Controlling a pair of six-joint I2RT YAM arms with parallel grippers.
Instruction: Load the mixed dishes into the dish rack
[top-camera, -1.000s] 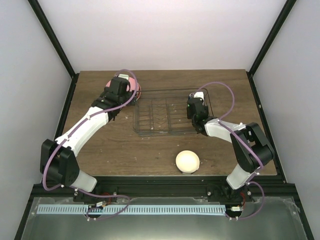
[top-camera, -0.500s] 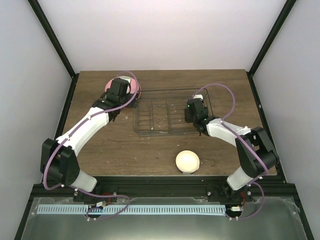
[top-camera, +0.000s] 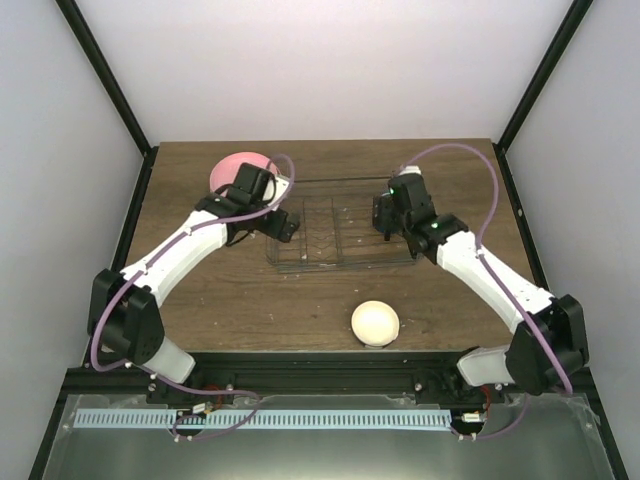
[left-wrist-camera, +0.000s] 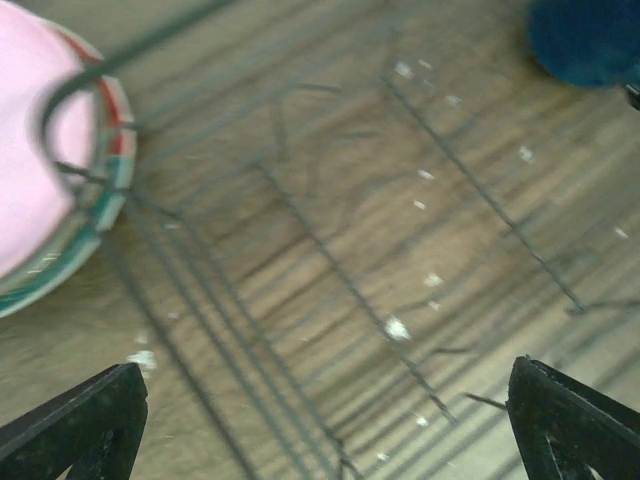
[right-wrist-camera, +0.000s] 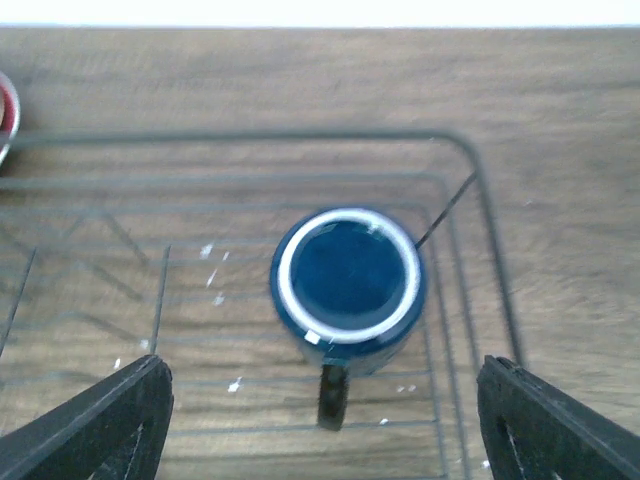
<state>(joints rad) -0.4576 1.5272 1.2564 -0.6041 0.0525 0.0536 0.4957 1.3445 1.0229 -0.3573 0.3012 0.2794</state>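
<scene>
The dish rack (top-camera: 322, 238) sits toward the back of the wooden surface (top-camera: 220, 300), its long side running left to right. The one dish I can see inside it is the dark blue mug (right-wrist-camera: 347, 275), standing upside down in the right-hand end, close to the far right corner. Its base faces up with a pale ring around the foot. Its handle (right-wrist-camera: 331, 397) points back toward the near edge of the surface, along the rack's short side.

The right gripper (right-wrist-camera: 320, 368) hangs directly above the mug. Its jaws are spread wide to either side and touch nothing, so the mug stands free on the wire floor.

The left gripper (left-wrist-camera: 325, 370) is over the left part of the rack. Its jaws are also wide apart, with only bare wire and wood showing between them.

Just outside the rack's far left corner the pink plate (top-camera: 232, 166) lies flat. From the left wrist view a teal-and-red patterned plate (left-wrist-camera: 112, 168) shows its rim underneath it, so the two are stacked. The left arm partly covers them, and I cannot tell whether they touch the rack wire.

The cream bowl (top-camera: 375, 323) rests alone near the front edge, well apart from the rack and showing only its pale face.
</scene>
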